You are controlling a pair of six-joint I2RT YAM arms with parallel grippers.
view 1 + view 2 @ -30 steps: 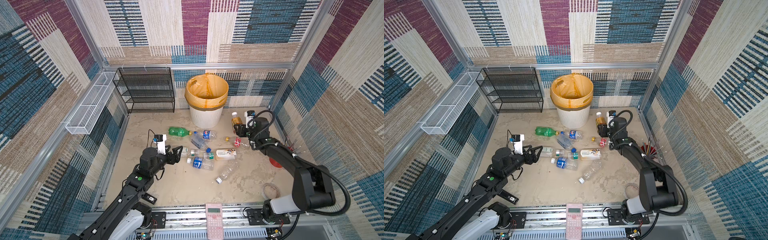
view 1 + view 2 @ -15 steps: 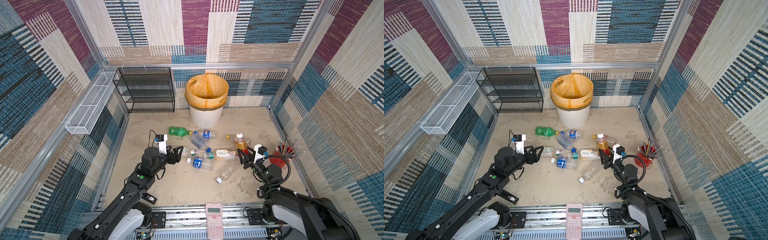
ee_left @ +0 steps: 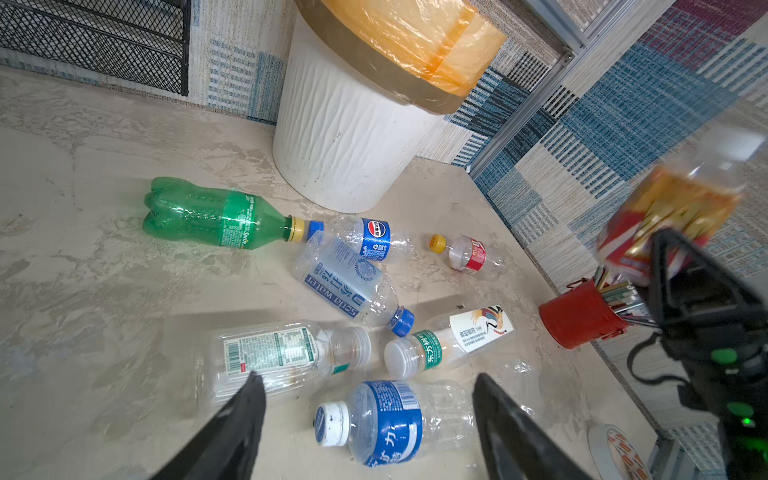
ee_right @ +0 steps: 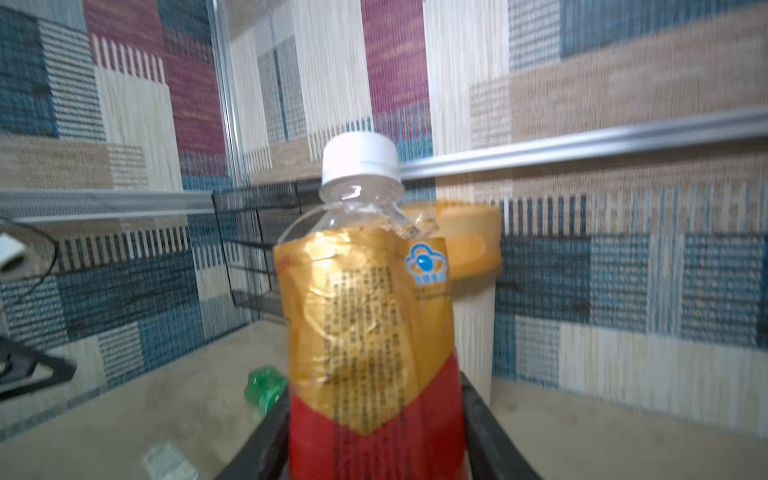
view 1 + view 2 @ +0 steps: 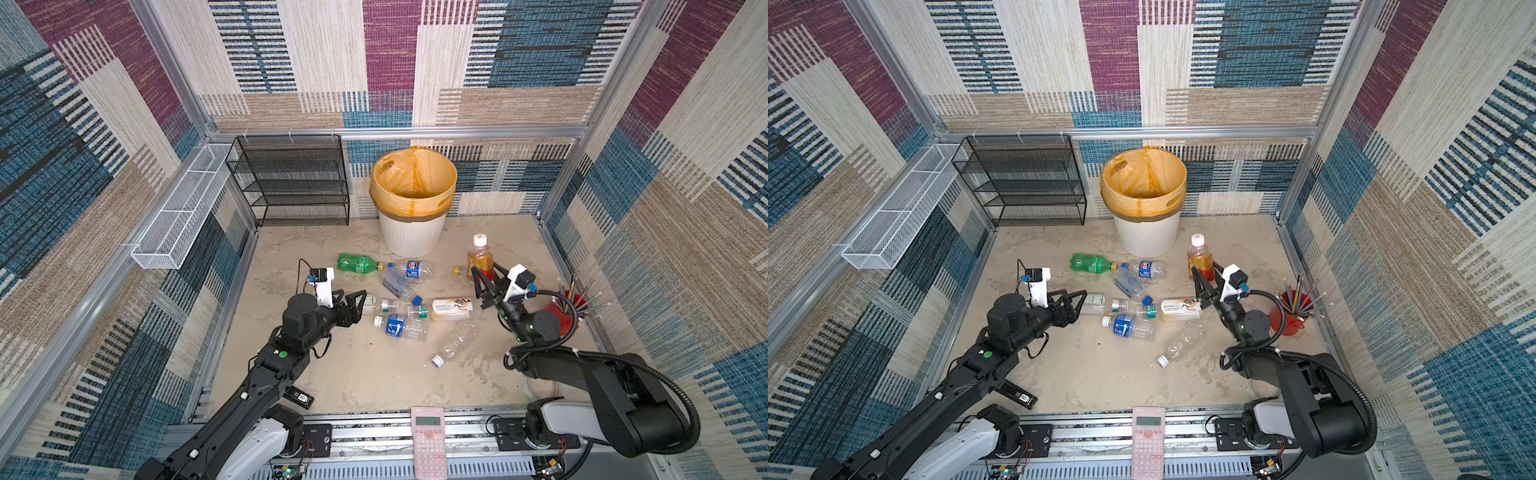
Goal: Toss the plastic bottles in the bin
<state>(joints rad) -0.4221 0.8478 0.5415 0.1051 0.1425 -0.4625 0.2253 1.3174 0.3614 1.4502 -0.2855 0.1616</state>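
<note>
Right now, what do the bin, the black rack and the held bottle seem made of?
The bin: matte white ribbed plastic, probably; thin orange film liner. The black rack: metal mesh likely, see-through weave. The held bottle: clear glossy plastic, crinkled gold-red label film.

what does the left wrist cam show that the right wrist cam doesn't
Left wrist only: the white-capped blue-label bottle on the floor, plus the red cup. Right wrist only: the fine print on the gold-and-red bottle gripped by the right hand. Both: that bottle, the bin, the green bottle, the black rack.
</note>
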